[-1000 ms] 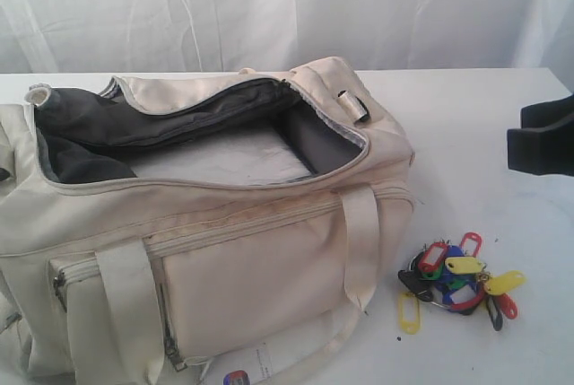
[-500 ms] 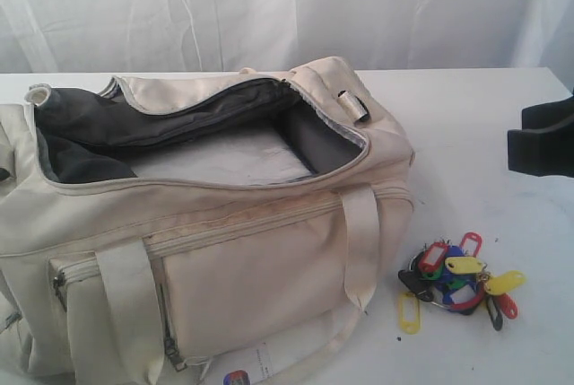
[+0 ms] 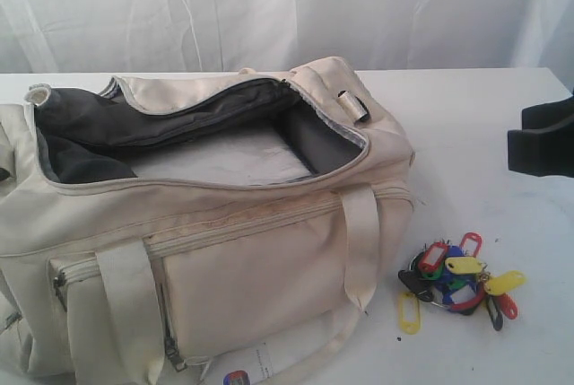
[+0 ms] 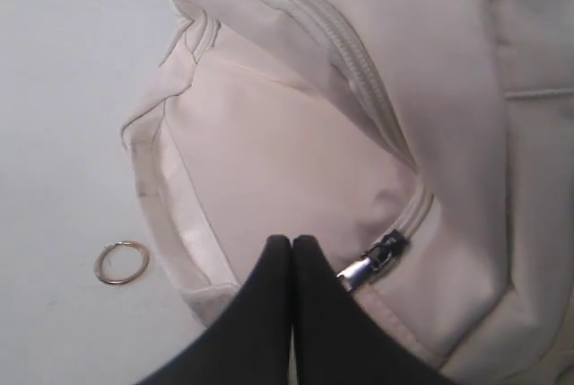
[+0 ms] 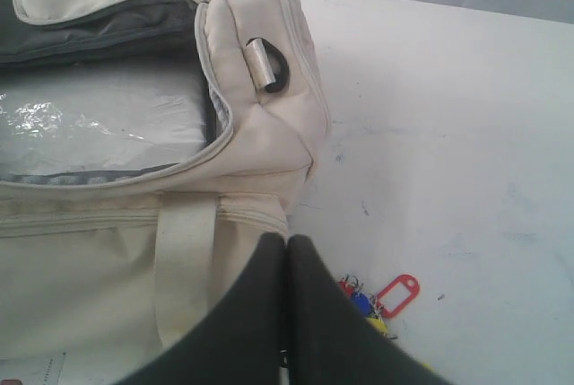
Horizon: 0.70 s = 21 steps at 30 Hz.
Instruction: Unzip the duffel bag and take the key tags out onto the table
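The cream duffel bag (image 3: 224, 250) lies on the white table (image 3: 466, 125) with its main zipper open, showing dark grey lining and a pale floor. The key tags (image 3: 457, 282), a bunch in red, yellow, blue, green and black, rest on the table just right of the bag. My right gripper (image 5: 286, 240) is shut and empty, raised above the table to the right of the bag with the key tags (image 5: 381, 300) partly hidden behind it; its dark body (image 3: 541, 141) shows at the right edge. My left gripper (image 4: 291, 241) is shut and empty over the bag's left end (image 4: 359, 134), beside a grey zipper pull (image 4: 368, 264).
A loose metal ring (image 4: 121, 262) lies on the table by the bag's left end. A small paper label (image 3: 247, 369) with a red-blue mark sits at the bag's front. A white curtain (image 3: 287, 8) backs the table.
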Tool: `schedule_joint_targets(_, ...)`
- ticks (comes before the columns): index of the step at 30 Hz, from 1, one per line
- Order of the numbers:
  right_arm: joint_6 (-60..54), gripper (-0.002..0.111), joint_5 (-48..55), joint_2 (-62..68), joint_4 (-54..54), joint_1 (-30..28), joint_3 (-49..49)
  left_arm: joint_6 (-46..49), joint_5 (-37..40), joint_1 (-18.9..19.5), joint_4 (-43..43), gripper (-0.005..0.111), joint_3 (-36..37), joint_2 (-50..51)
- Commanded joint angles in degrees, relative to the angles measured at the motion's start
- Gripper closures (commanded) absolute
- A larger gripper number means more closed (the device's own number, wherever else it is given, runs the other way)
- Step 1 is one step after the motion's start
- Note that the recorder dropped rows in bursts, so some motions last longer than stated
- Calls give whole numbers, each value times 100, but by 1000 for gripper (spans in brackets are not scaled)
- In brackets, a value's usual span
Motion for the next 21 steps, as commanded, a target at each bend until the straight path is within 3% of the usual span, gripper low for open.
schedule_joint_targets(1, -53, 108, -6, -25, -38, -54, 14, -237, -34, -42, 852, 107, 17, -27)
schedule_joint_targets(4, -53, 108, -6, -25, -38, -54, 14, -875, -42, -42, 1541, 107, 17, -27)
schedule_joint_targets(9, -53, 108, -6, -25, -38, -54, 14, -1624, -47, -42, 1639, 107, 17, -27)
schedule_joint_targets(21, -53, 108, -6, -25, -38, -54, 14, -1785, -106, -42, 1927, 107, 17, -27)
